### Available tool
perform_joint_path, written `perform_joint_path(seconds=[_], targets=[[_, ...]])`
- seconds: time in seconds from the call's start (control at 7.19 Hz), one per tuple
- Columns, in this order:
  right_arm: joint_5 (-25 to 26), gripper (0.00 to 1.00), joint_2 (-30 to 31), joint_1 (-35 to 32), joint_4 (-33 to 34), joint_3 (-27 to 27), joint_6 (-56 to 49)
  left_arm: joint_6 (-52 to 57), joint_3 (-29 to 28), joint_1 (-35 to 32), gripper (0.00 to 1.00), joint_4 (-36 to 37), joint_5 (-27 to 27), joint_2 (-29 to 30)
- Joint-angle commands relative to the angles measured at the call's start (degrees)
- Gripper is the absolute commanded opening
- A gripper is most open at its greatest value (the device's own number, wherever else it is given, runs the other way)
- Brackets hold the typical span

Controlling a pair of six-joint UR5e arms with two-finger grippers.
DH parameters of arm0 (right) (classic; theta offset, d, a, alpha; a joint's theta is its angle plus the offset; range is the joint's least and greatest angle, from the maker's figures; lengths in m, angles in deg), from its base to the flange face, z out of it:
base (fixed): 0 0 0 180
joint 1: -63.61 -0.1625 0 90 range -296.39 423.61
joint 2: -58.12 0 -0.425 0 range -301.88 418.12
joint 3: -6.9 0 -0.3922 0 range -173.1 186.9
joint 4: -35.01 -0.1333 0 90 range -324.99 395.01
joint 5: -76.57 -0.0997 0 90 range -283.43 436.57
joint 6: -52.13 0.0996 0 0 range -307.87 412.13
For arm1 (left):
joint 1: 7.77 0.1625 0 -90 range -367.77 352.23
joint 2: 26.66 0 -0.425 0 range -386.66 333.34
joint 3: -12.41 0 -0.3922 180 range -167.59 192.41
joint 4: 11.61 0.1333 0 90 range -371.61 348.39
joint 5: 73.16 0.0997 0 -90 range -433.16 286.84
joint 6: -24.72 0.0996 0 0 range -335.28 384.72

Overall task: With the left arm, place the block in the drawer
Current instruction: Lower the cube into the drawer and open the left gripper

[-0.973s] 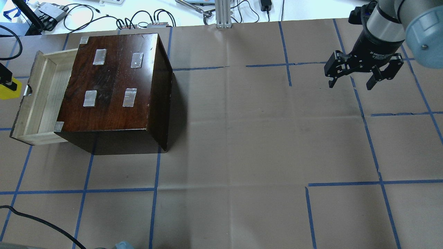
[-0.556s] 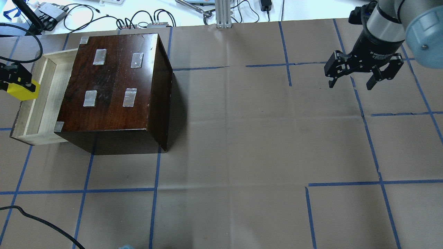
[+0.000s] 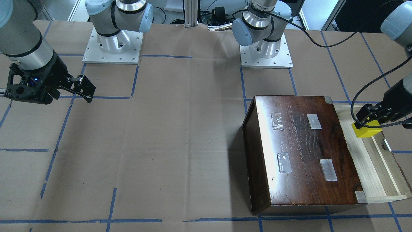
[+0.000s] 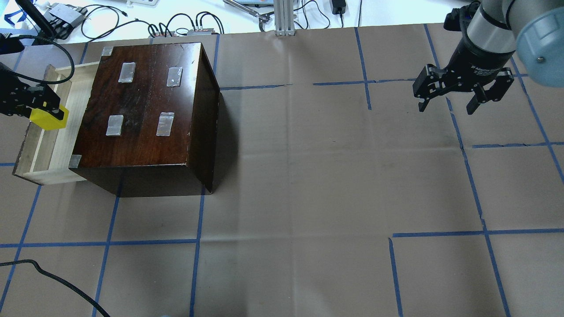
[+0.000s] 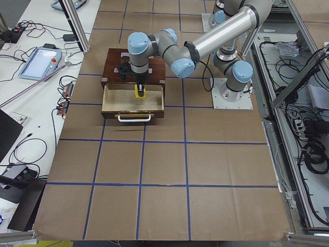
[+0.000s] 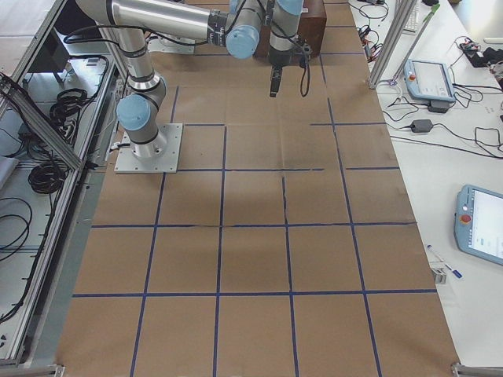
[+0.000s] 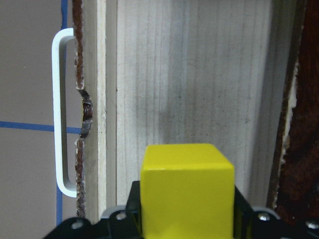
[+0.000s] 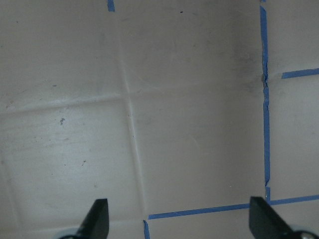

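The yellow block (image 4: 47, 119) is held in my left gripper (image 4: 44, 115), which is shut on it, above the open pale wood drawer (image 4: 48, 149) of the dark brown box (image 4: 145, 110). In the front-facing view the block (image 3: 366, 131) hangs over the drawer (image 3: 376, 167). The left wrist view shows the block (image 7: 187, 186) over the drawer floor (image 7: 194, 79), with the notch and white handle (image 7: 59, 114) to the left. My right gripper (image 4: 447, 102) is open and empty, far right above the table.
Brown paper with blue tape lines covers the table (image 4: 308, 176). Cables and devices lie beyond the far edge (image 4: 132, 20). A loose black cable (image 4: 53, 277) trails at the near left. The arm bases (image 3: 111, 45) stand at the near side.
My left gripper has carried the yellow block rightward, from outside the drawer's front to over the drawer's inside. The right arm has not moved.
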State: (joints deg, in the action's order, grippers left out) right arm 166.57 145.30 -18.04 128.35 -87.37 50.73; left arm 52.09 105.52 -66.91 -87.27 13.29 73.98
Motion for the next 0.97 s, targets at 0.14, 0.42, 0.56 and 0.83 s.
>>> perform_joint_path(seconds=[0.14,0.42,0.56,0.83], targets=[[0.0,1.0,0.0,0.0,0.0,-0.04,0.0,0.06,4.17,-0.45,0.04,5.15,0.04,0.52],[0.0,1.0,0.0,0.0,0.0,-0.03,0.0,0.06,4.71,-0.71,0.19,7.36,-0.22,0.78],[0.0,1.0,0.0,0.0,0.0,-0.04,0.0,-0.03,4.71,-0.71,0.87,7.36,-0.4,0.87],[0.0,1.0,0.0,0.0,0.0,-0.03,0.0,0.06,3.14,-0.62,0.99,7.45,-0.49,0.7]])
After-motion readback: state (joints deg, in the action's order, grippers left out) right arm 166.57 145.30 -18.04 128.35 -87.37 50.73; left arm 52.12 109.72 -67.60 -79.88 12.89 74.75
